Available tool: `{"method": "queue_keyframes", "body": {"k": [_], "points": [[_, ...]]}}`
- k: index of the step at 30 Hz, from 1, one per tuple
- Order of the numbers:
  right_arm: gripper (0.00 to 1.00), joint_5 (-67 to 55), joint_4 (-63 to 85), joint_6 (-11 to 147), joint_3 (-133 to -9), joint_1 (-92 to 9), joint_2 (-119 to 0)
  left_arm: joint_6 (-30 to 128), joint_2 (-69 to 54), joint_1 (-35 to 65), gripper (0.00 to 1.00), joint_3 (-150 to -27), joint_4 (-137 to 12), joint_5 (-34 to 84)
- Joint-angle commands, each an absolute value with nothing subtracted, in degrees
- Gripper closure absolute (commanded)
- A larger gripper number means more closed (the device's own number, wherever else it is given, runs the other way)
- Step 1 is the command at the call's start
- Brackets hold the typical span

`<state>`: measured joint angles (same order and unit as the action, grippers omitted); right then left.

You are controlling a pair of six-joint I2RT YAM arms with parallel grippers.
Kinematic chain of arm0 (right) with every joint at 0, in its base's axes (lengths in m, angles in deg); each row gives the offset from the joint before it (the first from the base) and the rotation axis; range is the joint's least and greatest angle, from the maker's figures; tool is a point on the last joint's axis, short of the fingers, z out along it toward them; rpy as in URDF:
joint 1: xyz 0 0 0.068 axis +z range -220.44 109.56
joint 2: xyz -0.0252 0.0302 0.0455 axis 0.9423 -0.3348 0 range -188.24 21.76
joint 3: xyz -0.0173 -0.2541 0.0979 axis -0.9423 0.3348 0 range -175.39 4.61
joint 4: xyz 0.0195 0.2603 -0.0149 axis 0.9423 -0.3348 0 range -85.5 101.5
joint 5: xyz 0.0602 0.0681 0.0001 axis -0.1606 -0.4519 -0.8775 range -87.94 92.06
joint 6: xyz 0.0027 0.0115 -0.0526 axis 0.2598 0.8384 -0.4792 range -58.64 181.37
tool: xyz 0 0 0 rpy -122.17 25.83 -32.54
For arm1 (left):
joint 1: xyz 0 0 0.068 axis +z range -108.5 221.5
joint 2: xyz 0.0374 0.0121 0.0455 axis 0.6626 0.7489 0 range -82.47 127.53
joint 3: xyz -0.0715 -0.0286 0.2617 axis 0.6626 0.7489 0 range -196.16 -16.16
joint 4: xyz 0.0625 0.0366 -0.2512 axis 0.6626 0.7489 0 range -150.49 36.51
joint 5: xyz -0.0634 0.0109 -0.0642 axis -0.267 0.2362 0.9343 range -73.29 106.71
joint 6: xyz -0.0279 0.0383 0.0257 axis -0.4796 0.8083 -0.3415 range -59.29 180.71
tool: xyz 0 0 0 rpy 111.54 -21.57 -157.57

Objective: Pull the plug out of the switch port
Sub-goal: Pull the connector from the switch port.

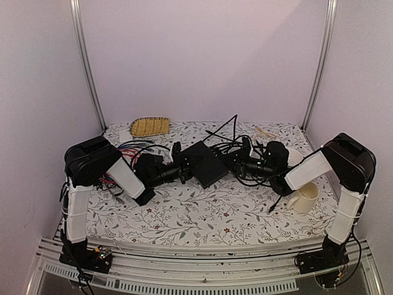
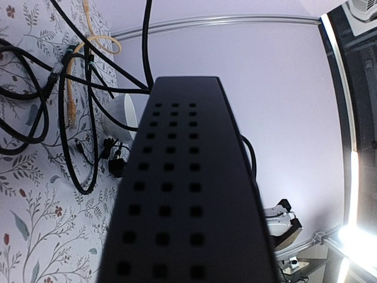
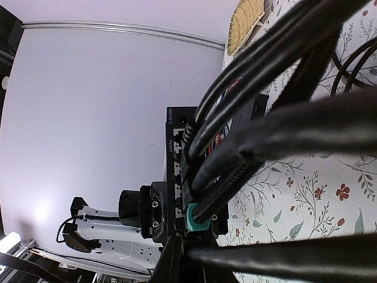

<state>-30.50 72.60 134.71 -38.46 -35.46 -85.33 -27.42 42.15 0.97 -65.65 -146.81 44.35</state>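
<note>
The switch (image 1: 206, 163), a flat matte-black box, is held slantwise above the table's middle. My left gripper (image 1: 179, 167) is shut on its left end. In the left wrist view its vented top (image 2: 177, 194) covers the lower middle of the frame and hides my fingers. The right wrist view shows the row of ports (image 3: 176, 171) and a teal plug (image 3: 196, 217) seated in a low port, with a black ribbed cable running out of it. My right gripper (image 3: 197, 229) is shut on that plug, a dark fingertip on each side. In the top view the right gripper (image 1: 237, 161) is at the switch's right end.
A tangle of black cables (image 1: 245, 153) lies around the right gripper and partly blocks its wrist view. Coloured cables (image 1: 126, 147) lie behind the left arm. A woven yellow mat (image 1: 150, 126) is at the back. A white mug (image 1: 305, 196) stands near the right arm.
</note>
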Motion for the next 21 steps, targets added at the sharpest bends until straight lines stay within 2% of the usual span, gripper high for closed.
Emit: {"method": "queue_keyframes", "body": {"k": [1, 21], "points": [[0.97, -32.48, 74.25, 134.67, -40.51, -34.84, -86.56, -27.05, 39.61, 0.37, 1.0, -67.67, -156.43, 46.15], [0.99, -29.76, 71.31, 131.64, -40.63, -35.04, -84.95, -28.78, 41.66, 0.63, 1.0, -67.84, -159.46, 44.36]]}}
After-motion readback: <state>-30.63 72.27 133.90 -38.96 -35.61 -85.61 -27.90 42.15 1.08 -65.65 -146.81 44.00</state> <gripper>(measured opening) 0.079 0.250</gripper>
